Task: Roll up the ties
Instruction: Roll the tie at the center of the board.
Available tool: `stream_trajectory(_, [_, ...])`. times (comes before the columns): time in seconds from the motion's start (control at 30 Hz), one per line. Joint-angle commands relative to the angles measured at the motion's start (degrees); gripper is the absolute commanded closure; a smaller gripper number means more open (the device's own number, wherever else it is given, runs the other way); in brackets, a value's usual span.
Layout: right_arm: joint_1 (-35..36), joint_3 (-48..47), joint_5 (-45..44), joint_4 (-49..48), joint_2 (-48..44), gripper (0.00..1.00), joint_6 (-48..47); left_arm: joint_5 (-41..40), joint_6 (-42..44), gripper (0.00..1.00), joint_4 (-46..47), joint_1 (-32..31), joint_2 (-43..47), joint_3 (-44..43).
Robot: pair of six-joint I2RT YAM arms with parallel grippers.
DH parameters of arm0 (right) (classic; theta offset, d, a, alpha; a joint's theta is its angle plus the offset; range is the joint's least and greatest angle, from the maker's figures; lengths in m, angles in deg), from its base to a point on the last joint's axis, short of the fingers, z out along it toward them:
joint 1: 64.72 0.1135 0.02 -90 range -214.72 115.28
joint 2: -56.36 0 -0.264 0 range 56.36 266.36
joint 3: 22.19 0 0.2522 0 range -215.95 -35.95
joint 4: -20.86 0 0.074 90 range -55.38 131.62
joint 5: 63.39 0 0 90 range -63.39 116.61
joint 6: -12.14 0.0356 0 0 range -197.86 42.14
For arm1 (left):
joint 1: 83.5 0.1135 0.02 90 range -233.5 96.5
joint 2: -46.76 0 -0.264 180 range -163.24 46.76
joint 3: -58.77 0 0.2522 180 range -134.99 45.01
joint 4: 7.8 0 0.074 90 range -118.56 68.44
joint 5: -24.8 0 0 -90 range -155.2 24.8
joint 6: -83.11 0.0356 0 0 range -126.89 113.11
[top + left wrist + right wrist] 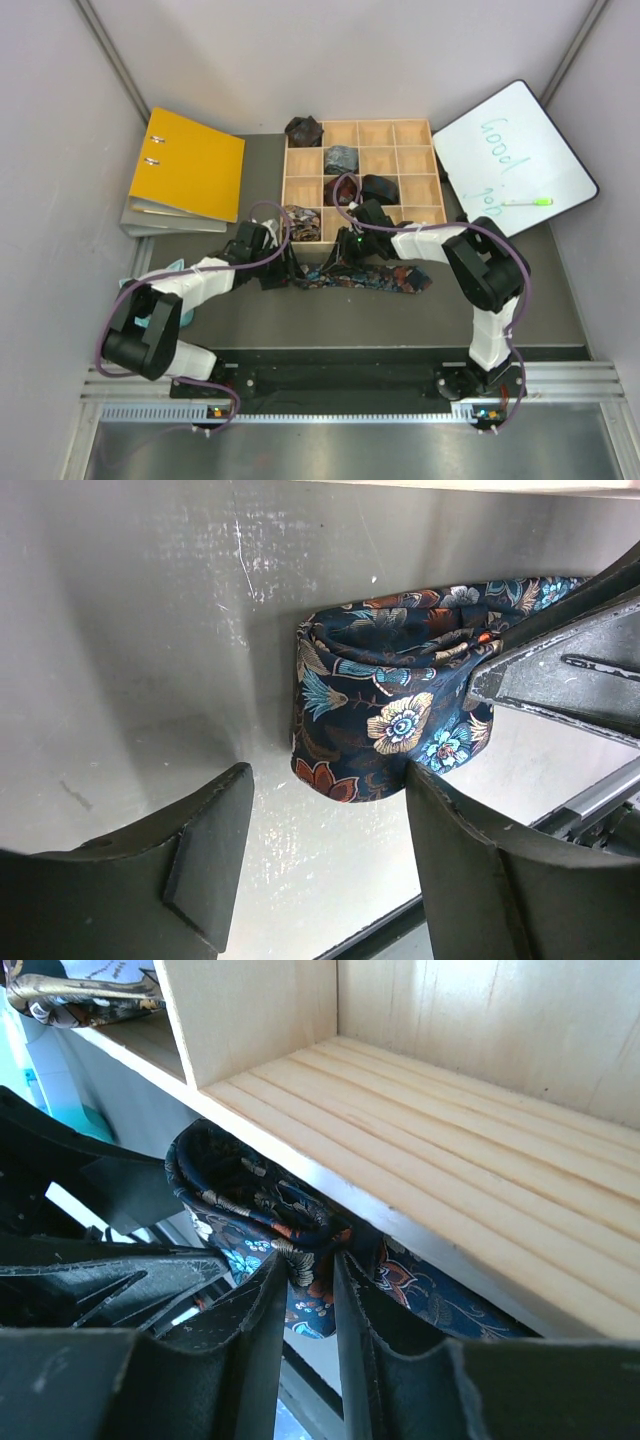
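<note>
While right pincer (312,1270) grips tie (235,1192), nearly closed

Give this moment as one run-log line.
floral tie: partly rolled | right hand: shut on floral tie | left hand: open

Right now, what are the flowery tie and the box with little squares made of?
The flowery tie looks like woven, silky cloth: it has a slight sheen and soft folds. The box looks like pale, unpainted wood: grain lines and plank seams show.
</note>
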Motion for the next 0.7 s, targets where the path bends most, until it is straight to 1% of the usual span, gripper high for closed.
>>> stream_trajectory(0.0, [0.67,-1.61,-0.52,-1.25,2.55,0.75,0.66,-1.69,1.14,0.34,0.24,-0.1,-0.76,-1.02])
stream_trajectory(0.23, [0.67,-1.26,0.19,-2.13,2.72,0.75,1.27,-2.48,2.28,0.34,2.8,-0.1,-2.61,-1.45])
stream_trajectory(0.47, [0.67,-1.26,0.45,-2.13,3.69,0.75,1.36,-3.01,3.16,0.42,5.17,-0.1,-4.54,-1.37])
stream_trajectory(0.53, [0.58,-1.17,0.71,-2.13,3.95,0.77,1.45,-2.66,2.9,0.43,6.13,-0.1,-5.51,-1.28])
stream_trajectory(0.57, [0.67,-1.17,0.71,-3.61,4.21,0.79,1.45,-2.39,2.64,0.44,6.4,-0.1,-5.86,-1.28])
stream_trajectory(0.67, [0.58,-1.26,1.06,-4.15,4.65,0.79,1.71,-1.34,2.28,0.49,7.8,-0.1,-6.65,-1.02])
